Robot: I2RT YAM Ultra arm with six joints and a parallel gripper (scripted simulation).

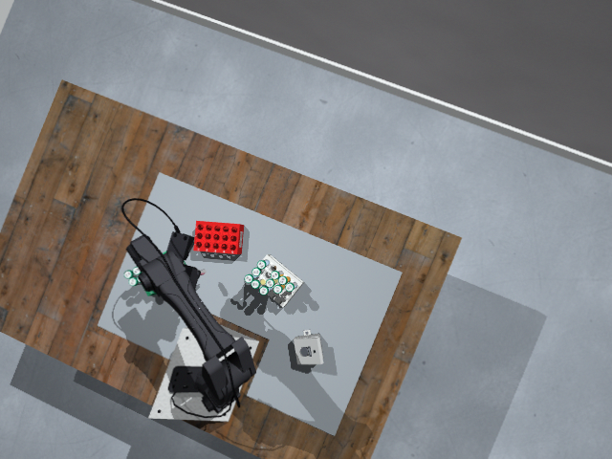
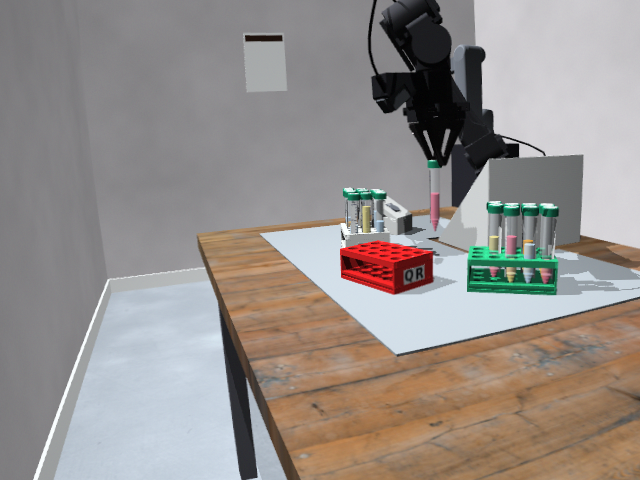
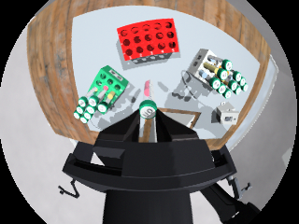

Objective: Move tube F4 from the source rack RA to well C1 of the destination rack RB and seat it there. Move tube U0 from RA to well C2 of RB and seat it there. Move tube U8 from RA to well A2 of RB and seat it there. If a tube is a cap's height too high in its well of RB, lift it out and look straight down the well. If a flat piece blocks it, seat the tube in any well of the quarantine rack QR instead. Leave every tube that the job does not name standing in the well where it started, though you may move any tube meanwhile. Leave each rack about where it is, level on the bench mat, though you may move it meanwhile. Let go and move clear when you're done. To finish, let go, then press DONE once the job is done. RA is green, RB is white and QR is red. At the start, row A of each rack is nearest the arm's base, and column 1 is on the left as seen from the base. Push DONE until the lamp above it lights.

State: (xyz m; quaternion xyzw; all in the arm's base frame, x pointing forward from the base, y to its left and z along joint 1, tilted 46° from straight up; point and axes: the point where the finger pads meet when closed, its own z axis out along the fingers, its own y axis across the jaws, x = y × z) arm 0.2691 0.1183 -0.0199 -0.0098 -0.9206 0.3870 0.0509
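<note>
My gripper (image 2: 437,162) (image 3: 148,112) is shut on the cap of a green-capped tube (image 2: 434,180) (image 3: 148,89) with pink liquid; the cap label looks like U0. The tube hangs nearly upright above the mat, between the green and white racks and clear of both. Green rack RA (image 2: 475,287) (image 3: 106,69) holds several capped tubes; the arm covers most of it in the top view. White rack RB (image 1: 294,275) (image 2: 361,239) (image 3: 198,60) holds several capped tubes, which hide many wells. Red rack QR (image 1: 240,238) (image 2: 386,275) (image 3: 176,45) has no tubes. Well bottoms are unclear.
The grey button box (image 1: 315,343) (image 2: 401,222) (image 3: 227,116) stands beyond RB, to the right in the top view; its lamp looks unlit. The arm's pale base plate (image 1: 167,395) is at the cutout of the mat (image 1: 345,296). RA and RB tubes stand tall above their racks.
</note>
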